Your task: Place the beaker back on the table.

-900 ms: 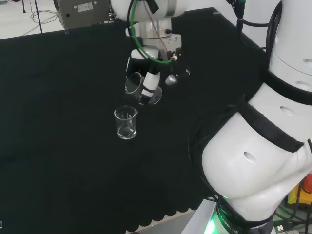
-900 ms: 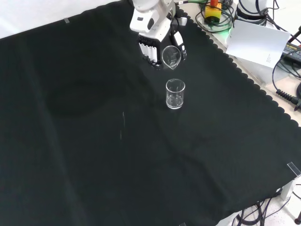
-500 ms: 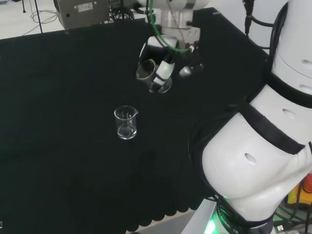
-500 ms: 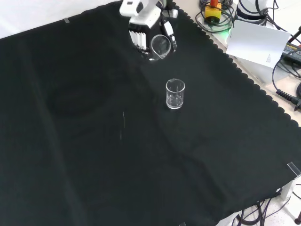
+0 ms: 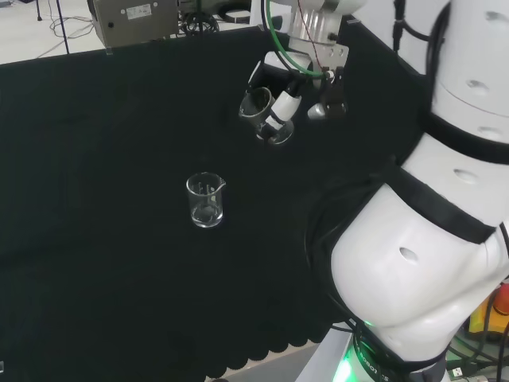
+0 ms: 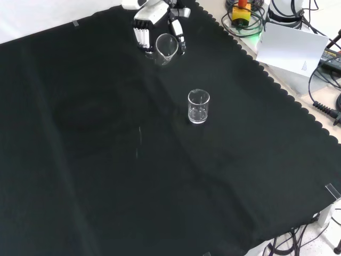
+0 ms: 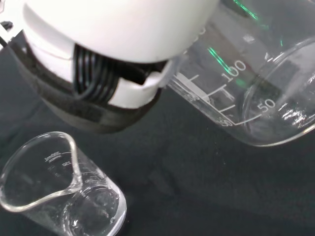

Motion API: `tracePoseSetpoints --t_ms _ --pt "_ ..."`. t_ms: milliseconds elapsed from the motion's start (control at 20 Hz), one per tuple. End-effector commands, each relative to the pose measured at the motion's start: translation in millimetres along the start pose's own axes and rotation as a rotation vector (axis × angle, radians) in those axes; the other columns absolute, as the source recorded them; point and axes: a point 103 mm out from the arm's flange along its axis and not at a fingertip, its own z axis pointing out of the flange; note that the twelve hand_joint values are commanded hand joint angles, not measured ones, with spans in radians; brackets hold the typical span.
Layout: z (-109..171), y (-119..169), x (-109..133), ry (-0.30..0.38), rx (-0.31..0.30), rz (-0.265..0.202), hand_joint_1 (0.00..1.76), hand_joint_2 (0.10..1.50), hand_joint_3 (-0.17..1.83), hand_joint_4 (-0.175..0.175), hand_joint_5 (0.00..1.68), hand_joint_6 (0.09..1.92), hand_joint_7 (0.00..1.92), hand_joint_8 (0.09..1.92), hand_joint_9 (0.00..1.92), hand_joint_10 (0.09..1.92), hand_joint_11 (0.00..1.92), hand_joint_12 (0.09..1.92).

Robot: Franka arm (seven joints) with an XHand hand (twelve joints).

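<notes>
The hand (image 5: pixel 280 111) has its fingers curled around a clear beaker (image 5: pixel 258 109), carried tilted in the air, well beyond the second beaker (image 5: pixel 206 200) standing on the black cloth (image 5: pixel 95 239). If the beaker goes down tilted like this, it may tip over or roll.

We see the hand (image 5: pixel 274 107) up off the bench, way over toward the far side in the head view, at the top edge in the front view (image 6: pixel 154 26). Its fingers (image 6: pixel 142 38) are curled around a tilted beaker (image 5: pixel 262 115), thumb on the other side, wrist angled down.
</notes>
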Motion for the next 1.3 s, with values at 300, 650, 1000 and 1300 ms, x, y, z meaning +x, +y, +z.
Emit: tracePoseSetpoints --t_ms 300,650,1000,1300 --pt "43 72 -47 0.269 -0.125 -0.037 1.42 0.78 0.33 -0.175 1.31 0.46 1.27 0.62 1.56 0.09 1.34 0.6" --pt "46 97 -73 0.325 -0.169 -0.04 1.42 0.81 0.28 -0.175 1.3 0.48 1.26 0.66 1.54 0.09 1.32 0.61" --pt "57 115 -92 0.353 -0.173 -0.033 1.44 0.57 0.73 -0.175 1.24 0.68 1.38 0.64 1.62 0.09 1.33 0.62" --pt "65 122 -102 0.371 -0.195 -0.024 1.42 0.8 0.31 -0.175 1.26 0.55 1.27 0.68 1.53 0.09 1.29 0.64"
